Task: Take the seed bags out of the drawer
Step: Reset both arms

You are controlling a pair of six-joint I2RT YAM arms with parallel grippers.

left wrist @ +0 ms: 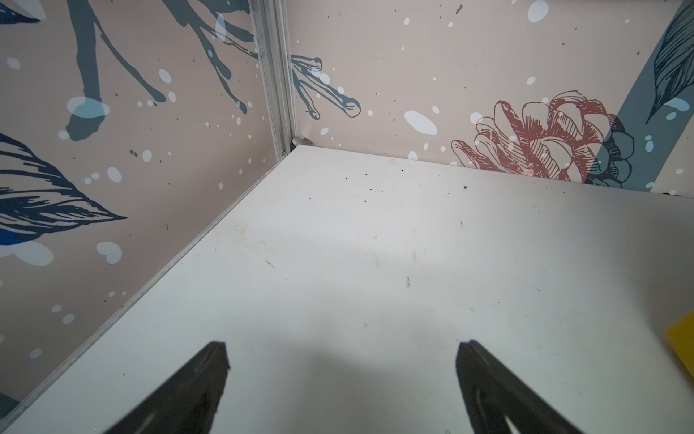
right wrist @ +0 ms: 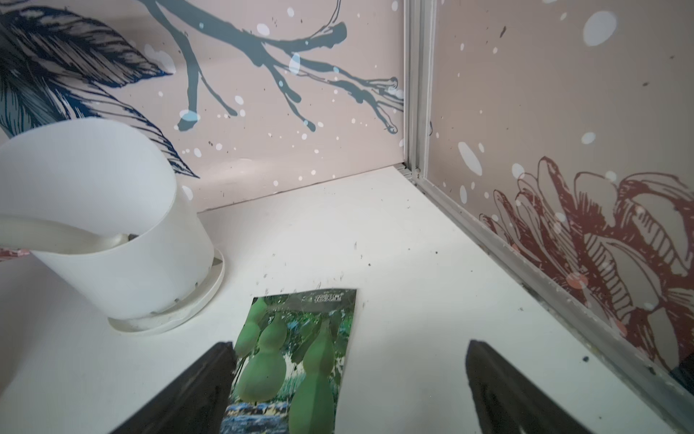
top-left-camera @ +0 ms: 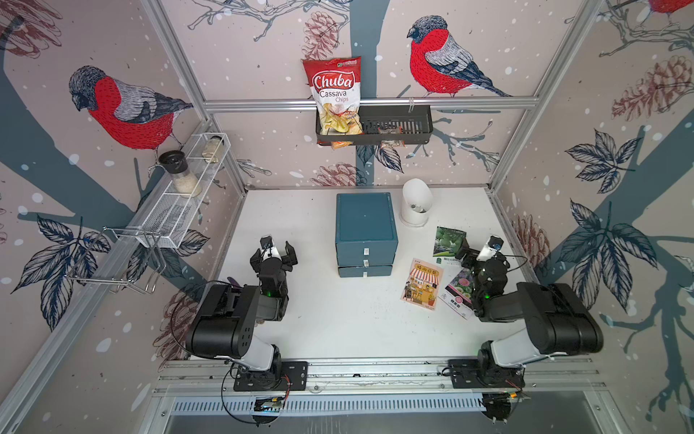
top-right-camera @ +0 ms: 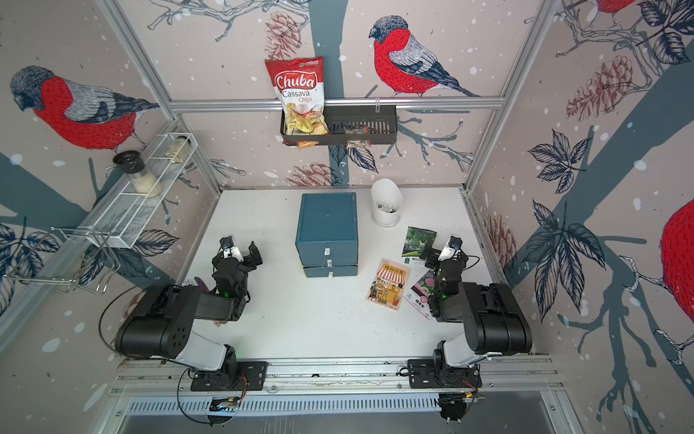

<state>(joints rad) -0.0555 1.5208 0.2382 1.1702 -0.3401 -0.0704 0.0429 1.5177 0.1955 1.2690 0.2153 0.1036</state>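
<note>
Green seed bag (top-left-camera: 450,240), orange seed bag (top-left-camera: 422,283) and pink seed bag (top-left-camera: 459,288) lie flat on table (top-left-camera: 319,323) near its right edge, beside drawer unit (top-left-camera: 366,221). Left gripper (left wrist: 341,347) and right gripper (right wrist: 349,347) both spread wide, empty.

A white plant pot (top-left-camera: 416,204) stood on its saucer on the white table (top-left-camera: 319,327), near the back wall. Higher up, a black basket (top-left-camera: 413,112) hung from the rail, with a red Chuba chips bag (top-left-camera: 335,94) upright in its left end. On the left wall, a white wire shelf (top-left-camera: 176,221) carried a black-lidded jar (top-left-camera: 178,171) and a smaller jar (top-left-camera: 213,147), set apart
</note>
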